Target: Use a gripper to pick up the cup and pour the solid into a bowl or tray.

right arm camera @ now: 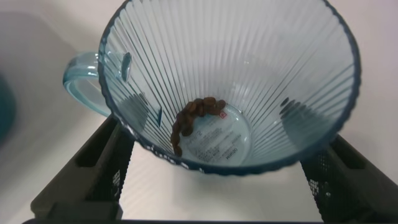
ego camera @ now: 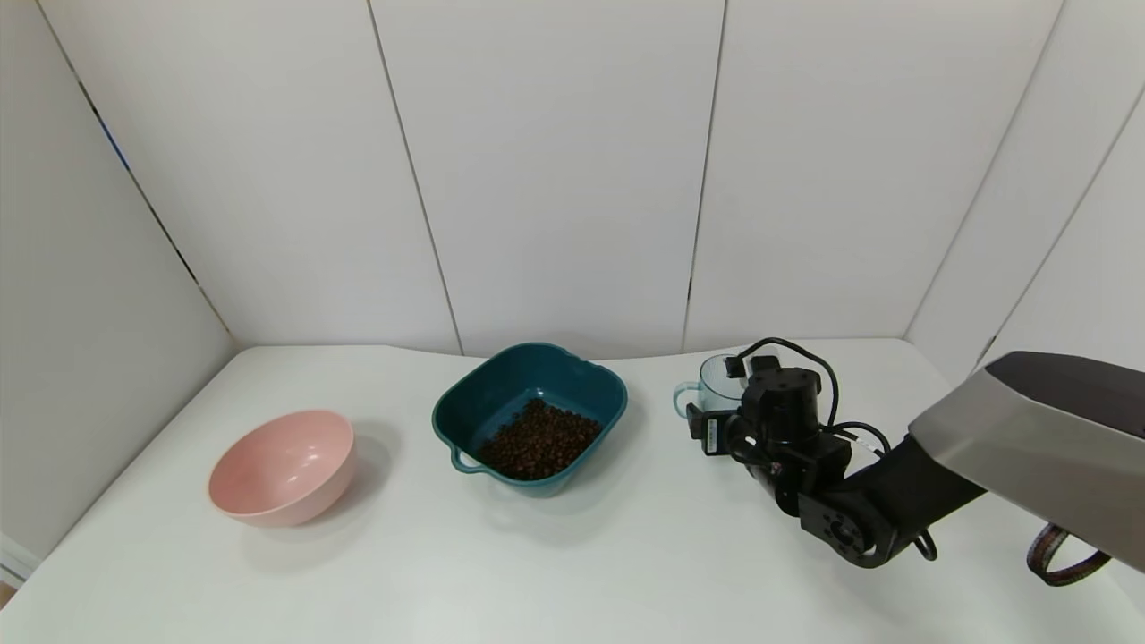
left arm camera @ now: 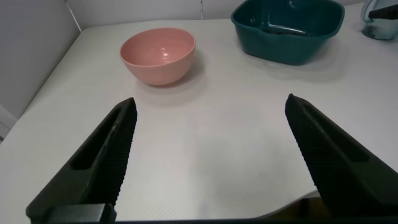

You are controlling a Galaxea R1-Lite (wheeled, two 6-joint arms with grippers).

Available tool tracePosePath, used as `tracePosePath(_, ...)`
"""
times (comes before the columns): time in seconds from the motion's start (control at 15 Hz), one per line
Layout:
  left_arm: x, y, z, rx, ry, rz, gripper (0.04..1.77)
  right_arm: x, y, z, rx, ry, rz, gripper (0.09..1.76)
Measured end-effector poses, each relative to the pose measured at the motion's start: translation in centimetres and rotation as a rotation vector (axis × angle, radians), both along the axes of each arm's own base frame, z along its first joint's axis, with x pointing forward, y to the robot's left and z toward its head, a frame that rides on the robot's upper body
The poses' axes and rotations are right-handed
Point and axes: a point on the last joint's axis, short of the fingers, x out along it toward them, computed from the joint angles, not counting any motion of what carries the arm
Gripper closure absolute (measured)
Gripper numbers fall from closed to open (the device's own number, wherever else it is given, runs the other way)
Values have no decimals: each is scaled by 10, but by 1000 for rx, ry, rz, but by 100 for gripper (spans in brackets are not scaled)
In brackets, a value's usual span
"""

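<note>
The pale blue-green ribbed cup [ego camera: 718, 379] stands right of the dark teal squarish bowl [ego camera: 605, 391], its loop handle pointing toward the bowl. My right gripper [ego camera: 726, 404] has one finger on each side of the cup's lower wall and is open around it. In the right wrist view the cup [right arm camera: 292, 68] fills the frame between the fingers [right arm camera: 102, 168]. A few brown pellets [right arm camera: 196, 115] lie against one side of its bottom. A heap of pellets [ego camera: 539, 440] lies in the teal bowl. My left gripper [left arm camera: 210, 102] is open and empty above bare table.
A round pink bowl [ego camera: 282, 465] stands left of the teal bowl and also shows in the left wrist view [left arm camera: 158, 55]. White wall panels close the table's back and left. The table's front edge [left arm camera: 280, 210] lies just under the left gripper.
</note>
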Motion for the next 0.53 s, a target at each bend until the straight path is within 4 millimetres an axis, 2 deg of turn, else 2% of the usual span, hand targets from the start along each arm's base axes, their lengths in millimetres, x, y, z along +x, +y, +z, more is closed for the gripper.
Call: tracePosePath(0.53, 0, 0, 0, 0, 0, 0, 9, -25, -21, 21, 10, 66, 76, 16)
